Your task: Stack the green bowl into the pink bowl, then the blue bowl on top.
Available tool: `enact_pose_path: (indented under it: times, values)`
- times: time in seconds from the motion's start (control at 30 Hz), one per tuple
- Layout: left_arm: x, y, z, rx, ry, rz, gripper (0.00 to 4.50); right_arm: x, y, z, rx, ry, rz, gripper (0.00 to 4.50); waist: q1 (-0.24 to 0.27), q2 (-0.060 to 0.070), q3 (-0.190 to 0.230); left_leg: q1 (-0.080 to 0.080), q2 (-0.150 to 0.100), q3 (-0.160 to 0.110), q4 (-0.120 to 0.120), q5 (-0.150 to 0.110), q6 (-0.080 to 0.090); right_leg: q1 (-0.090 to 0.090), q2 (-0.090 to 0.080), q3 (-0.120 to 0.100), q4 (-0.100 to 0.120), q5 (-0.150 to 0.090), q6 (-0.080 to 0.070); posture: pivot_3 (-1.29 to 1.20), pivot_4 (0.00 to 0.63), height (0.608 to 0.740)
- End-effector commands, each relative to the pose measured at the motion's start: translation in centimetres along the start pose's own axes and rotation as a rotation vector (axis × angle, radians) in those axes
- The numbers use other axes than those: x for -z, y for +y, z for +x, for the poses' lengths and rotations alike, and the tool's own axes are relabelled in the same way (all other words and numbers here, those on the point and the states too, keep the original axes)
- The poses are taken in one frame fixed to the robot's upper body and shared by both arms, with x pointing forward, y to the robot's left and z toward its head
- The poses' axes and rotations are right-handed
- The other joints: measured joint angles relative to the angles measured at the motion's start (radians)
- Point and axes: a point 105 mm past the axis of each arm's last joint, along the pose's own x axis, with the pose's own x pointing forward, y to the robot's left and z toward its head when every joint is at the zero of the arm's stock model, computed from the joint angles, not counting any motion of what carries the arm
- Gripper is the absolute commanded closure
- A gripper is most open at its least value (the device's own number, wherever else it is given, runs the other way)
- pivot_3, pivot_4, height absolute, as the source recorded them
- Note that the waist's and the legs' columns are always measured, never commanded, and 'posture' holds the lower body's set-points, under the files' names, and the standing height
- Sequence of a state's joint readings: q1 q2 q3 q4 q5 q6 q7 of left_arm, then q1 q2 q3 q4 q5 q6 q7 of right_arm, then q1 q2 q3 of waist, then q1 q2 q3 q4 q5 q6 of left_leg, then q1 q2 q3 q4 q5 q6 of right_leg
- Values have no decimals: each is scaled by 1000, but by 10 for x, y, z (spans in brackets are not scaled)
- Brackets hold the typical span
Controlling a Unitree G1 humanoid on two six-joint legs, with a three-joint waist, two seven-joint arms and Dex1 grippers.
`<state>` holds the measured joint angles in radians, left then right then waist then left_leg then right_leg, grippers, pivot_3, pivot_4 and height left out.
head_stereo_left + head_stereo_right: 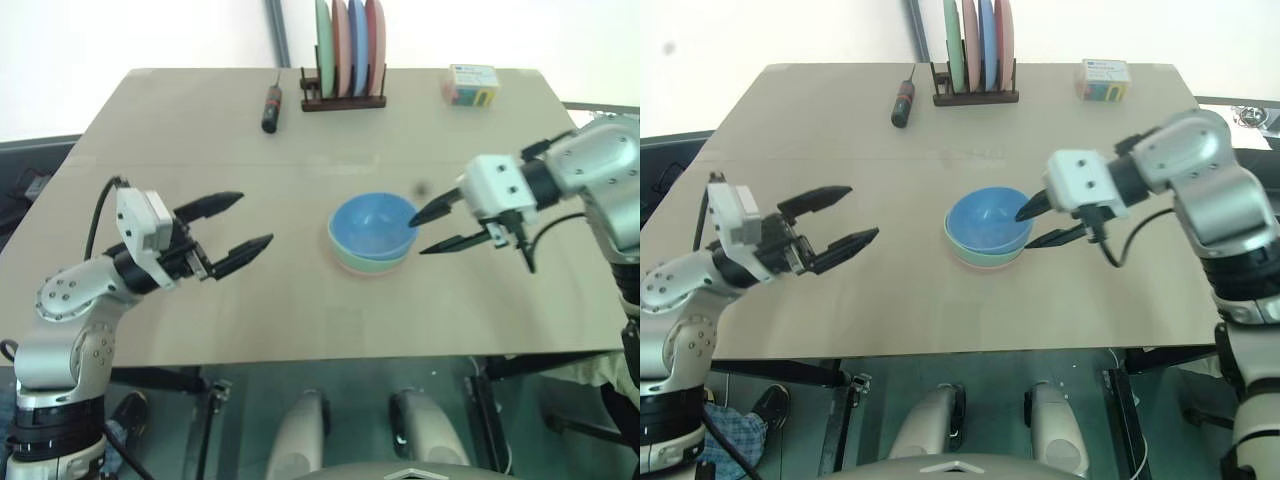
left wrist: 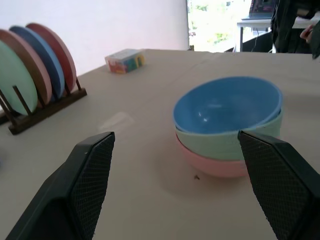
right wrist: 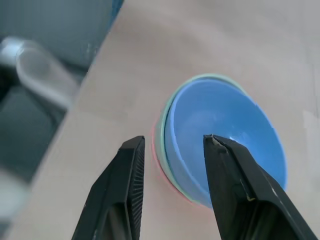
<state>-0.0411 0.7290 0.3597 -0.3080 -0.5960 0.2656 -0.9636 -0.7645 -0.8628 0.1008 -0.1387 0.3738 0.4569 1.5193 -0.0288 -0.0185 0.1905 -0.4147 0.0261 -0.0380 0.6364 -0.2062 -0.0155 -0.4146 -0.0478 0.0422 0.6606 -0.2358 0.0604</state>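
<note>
Three bowls sit nested near the middle of the bench (image 1: 200, 330): the blue bowl (image 1: 373, 224) on top, the green bowl (image 2: 227, 142) under it, the pink bowl (image 2: 212, 165) at the bottom, only its rim and lower wall showing. The stack looks settled, the rims roughly level, though the blue bowl sits slightly off-centre in the right wrist view, with more green rim showing on one side.

The right hand (image 1: 440, 228) hangs just beside the stack on its right, fingers parted and grasping nothing, one fingertip over the blue rim and the other below it at the bench side. The left hand (image 1: 240, 225) waits well apart from the stack on its left, fingers spread wide and empty, aimed toward the bowls.

The bowls look like thin moulded plastic: probably light, stiff enough to keep their shape, smooth and a little slippery, and unlikely to break if knocked. A nudge would likely slide the whole stack across the bench. The rim seems the only sensible place to take hold, one finger inside and one outside the wall, since the rounded sides offer little purchase.

Behind the stack stand a rack of plates (image 1: 345, 50), a screwdriver (image 1: 271, 107) and a small box (image 1: 472, 85), all well apart from it.
</note>
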Motion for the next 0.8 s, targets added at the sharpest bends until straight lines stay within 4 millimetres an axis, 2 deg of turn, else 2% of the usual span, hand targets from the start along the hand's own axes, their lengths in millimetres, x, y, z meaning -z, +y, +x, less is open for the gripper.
enact_pose_path:
  times: [0.03,0.13,0.23,0.3,0.5,0.7,0.8]
  values:
    - [-5,-1,-13,-66,13,41,284,4,7,-38,139,-152,164,2564,2,0,0,0,0,0,0,0,0,0,0,0,0,0,0,0,150,740]
    - [7,-6,-24,-93,69,25,284,22,10,-55,260,-194,232,2564,0,0,0,1,0,2,0,0,0,0,0,1,0,0,0,0,150,740]
    - [23,-12,-37,-148,97,-34,284,61,29,-65,337,-200,313,2564,-2,-1,-1,1,0,2,0,0,0,0,1,2,1,-1,-1,0,150,740]
    - [29,-13,-43,-177,108,-43,284,78,38,-73,394,-221,329,2564,0,-4,-3,1,0,2,0,0,0,1,1,1,0,-1,0,0,150,740]
    - [33,-7,-52,-211,119,-30,284,101,37,-92,486,-204,315,2564,-8,-2,-2,4,1,4,3,0,1,3,1,3,1,-4,1,0,150,740]
    - [30,-5,-54,-208,119,-14,284,120,41,-99,506,-113,379,2564,-9,-2,-2,4,1,4,3,0,1,3,1,3,1,-4,0,0,150,740]
    - [29,-7,-53,-202,110,-19,284,122,42,-99,504,-101,385,1994,-9,-2,-2,3,1,4,3,0,1,3,1,3,1,-3,-2,0,150,740]
